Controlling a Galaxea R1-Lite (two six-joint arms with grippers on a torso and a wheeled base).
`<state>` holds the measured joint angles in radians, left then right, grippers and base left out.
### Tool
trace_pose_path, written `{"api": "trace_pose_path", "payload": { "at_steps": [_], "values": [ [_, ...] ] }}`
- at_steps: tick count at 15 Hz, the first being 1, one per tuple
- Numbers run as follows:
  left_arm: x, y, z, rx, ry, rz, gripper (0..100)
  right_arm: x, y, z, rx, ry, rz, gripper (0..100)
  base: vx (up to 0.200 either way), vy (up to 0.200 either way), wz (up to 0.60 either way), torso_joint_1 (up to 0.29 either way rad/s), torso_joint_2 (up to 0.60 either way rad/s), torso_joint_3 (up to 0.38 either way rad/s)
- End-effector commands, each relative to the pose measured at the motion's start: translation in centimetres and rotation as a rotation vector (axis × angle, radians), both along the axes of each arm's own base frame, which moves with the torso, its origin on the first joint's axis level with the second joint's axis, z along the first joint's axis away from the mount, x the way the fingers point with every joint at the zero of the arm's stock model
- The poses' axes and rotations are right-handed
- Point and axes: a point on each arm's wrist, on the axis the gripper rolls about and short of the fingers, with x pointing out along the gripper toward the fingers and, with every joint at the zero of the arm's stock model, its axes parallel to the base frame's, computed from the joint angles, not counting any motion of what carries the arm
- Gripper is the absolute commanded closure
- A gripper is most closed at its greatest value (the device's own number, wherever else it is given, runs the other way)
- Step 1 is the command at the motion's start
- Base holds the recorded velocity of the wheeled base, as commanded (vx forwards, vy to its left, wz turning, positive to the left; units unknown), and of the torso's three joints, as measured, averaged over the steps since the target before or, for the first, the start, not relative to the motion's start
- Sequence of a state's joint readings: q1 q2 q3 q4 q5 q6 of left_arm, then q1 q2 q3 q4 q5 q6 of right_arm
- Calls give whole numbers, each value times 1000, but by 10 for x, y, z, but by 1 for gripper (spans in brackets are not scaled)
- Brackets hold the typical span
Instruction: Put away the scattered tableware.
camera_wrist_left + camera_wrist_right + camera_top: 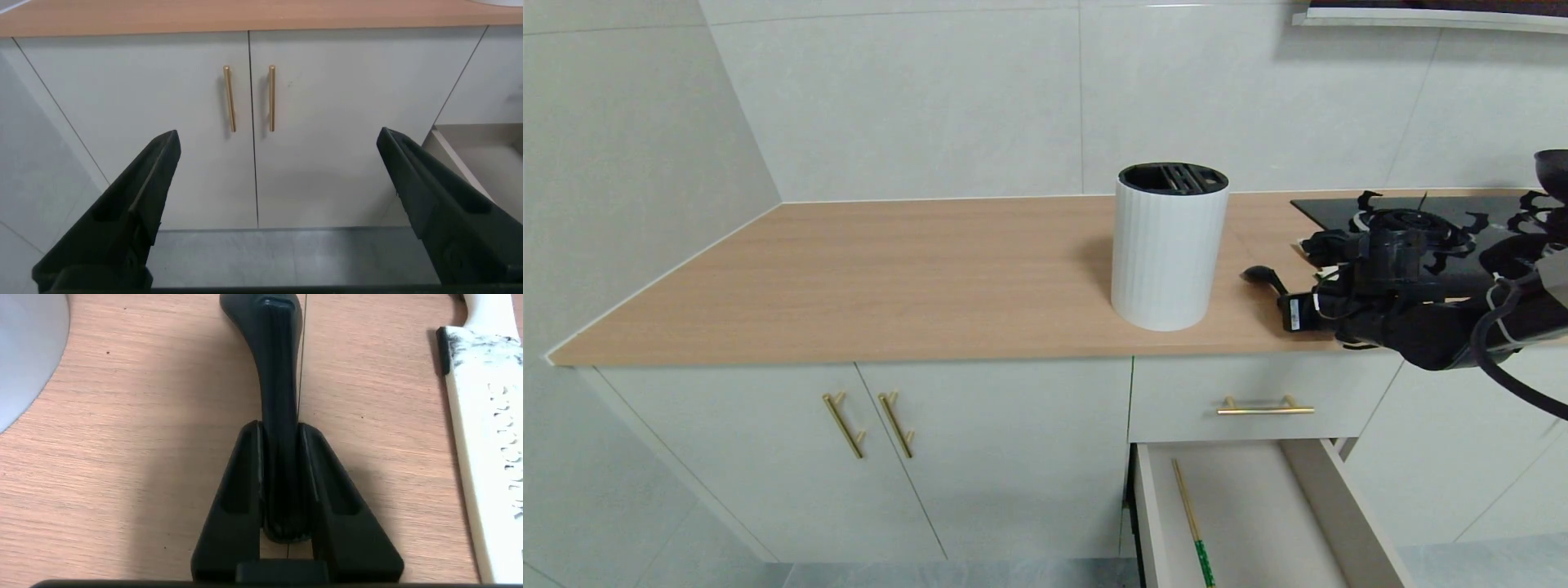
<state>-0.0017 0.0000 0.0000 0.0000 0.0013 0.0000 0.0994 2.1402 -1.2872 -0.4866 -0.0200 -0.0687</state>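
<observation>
Here we find the right gripper (280, 433) low over the wooden countertop (890, 278), its two fingers clenched on a black handle (274, 359) that lies flat on the wood. The handle runs straight out from between the fingers, and its far end curves off to one side. In the head view it sits on the counter between the white utensil holder (1168, 245) and the black hob (1327, 208), near the counter's front edge.

The holder is a ribbed white cylinder standing upright, with a black slotted insert at its top. Its base lies a little apart from the gripped handle. On the handle's other side, close by but not touching it, a long white piece with dark speckles (490, 416) lies on the wood. We cannot tell exactly what it is.

Below the counter a drawer (1152, 506) stands pulled out, and a thin bamboo-coloured stick with a green end (1191, 518) lies along its floor.

The left gripper (278, 143) is spread wide and holds nothing. It hangs low, facing the pale cabinet doors (327, 122) with their gold handles (230, 98).
</observation>
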Motion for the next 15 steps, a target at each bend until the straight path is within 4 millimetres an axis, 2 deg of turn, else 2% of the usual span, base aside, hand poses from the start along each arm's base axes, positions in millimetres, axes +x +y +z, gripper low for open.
{"api": "trace_pose_path", "payload": {
  "at_steps": [1, 3, 5, 11, 12, 13, 15],
  "values": [
    [0, 0, 0, 0, 0, 0, 0, -1, 1, 1, 0, -1, 2, 100, 0, 0, 0, 0, 0, 0],
    [0, 0, 0, 0, 0, 0, 0, -3, 2, 6, 5, -10, 3, 100, 0, 0, 0, 0, 0, 0],
    [0, 0, 0, 0, -2, 0, 0, -13, 6, 22, 48, 1, -3, 100, 0, 0, 0, 0, 0, 0],
    [0, 0, 0, 0, -2, 0, 0, -68, 20, 76, 186, 101, -27, 100, 0, 0, 0, 0, 0, 0],
    [0, 0, 0, 0, -2, 0, 0, -68, 20, 76, 186, 101, -27, 100, 0, 0, 0, 0, 0, 0],
    [0, 0, 0, 0, 0, 0, 0, -92, 26, 87, 215, 142, -46, 100, 0, 0, 0, 0, 0, 0],
    [0, 0, 0, 0, 0, 0, 0, -115, 26, 87, 219, 161, -28, 100, 0, 0, 0, 0, 0, 0]
  ]
}}
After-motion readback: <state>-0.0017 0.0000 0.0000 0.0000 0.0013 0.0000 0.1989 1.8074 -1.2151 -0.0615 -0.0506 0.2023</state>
